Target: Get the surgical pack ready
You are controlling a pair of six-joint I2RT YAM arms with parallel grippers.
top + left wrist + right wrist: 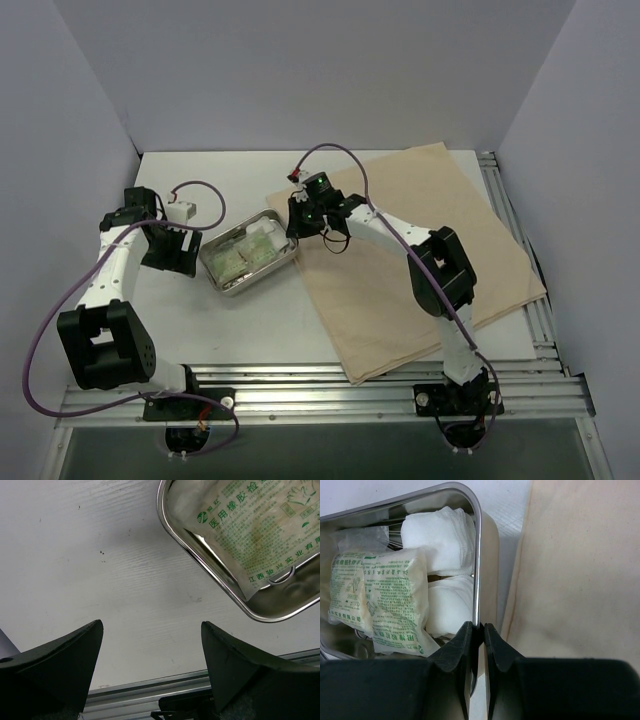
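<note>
In the top view the steel tray (216,272) lies on the white table (175,320) a little left of the middle of the frame. It is just beside the left edge of the tan cloth sheet (440,230), which is spread flat over the right half of the table. The right gripper (479,630) is at the upper right end of the tray and is clenched on its rim. In the right wrist view the two black fingers pinch the thin steel wall at the bottom centre, one finger inside the tray and one outside. In the tray lie white gauze squares (440,532) and, to the left of them, green-printed packets (380,595). The left gripper (151,625) is released, with its fingers wide apart over bare table, just left of the tray. In its wrist view the tray corner fills the upper right of the frame, apart from both fingers.
</note>
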